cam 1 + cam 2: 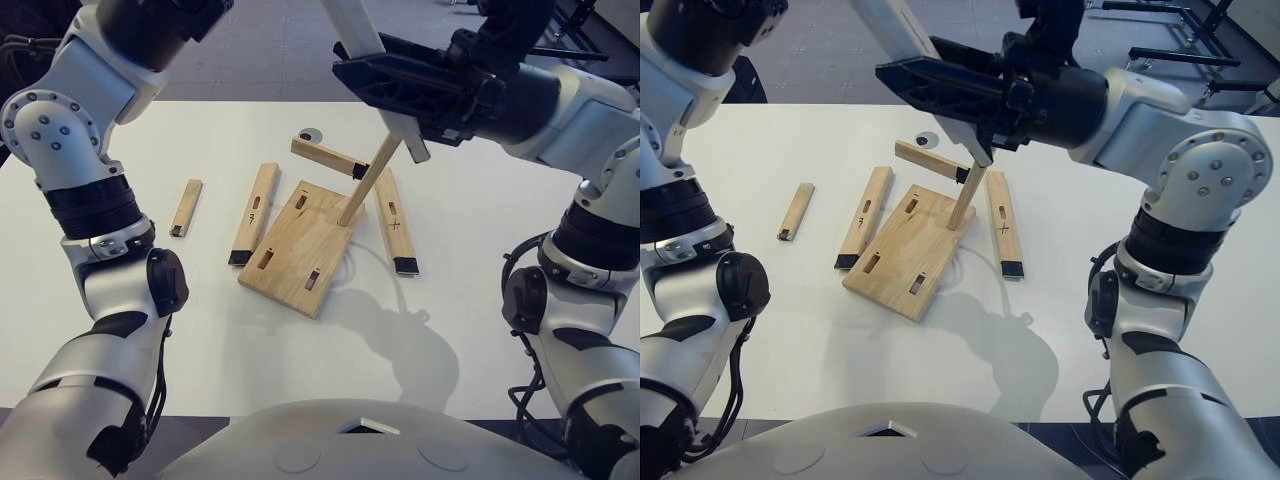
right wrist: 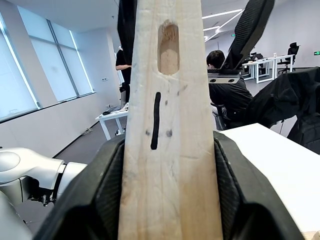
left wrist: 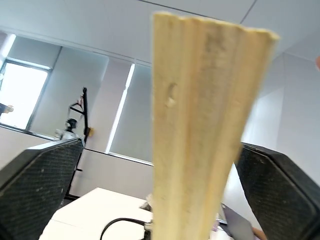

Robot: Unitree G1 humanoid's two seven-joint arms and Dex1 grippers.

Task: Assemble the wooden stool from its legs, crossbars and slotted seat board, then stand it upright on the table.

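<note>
My right gripper (image 1: pixel 385 90) is shut on a pale wooden leg (image 1: pixel 358 25) above the table's far side; its pads (image 2: pixel 100 190) press both sides of the leg (image 2: pixel 167 150). The leg's upper end (image 3: pixel 200 125) stands between the fingers of my left gripper (image 3: pixel 162 142), which is open, one pad (image 3: pixel 45 180) clearly apart from the wood. A thin crossbar (image 1: pixel 370 180) stands up from the slotted seat board (image 1: pixel 290 255), which lies flat.
Two black-tipped legs lie on either side of the board, one (image 1: pixel 255 212) to the left and one (image 1: pixel 396 230) to the right. Another black-tipped piece (image 1: pixel 325 157) lies behind the board. A short crossbar (image 1: pixel 186 207) rests farther left. A small grey disc (image 1: pixel 310 133) sits at the back.
</note>
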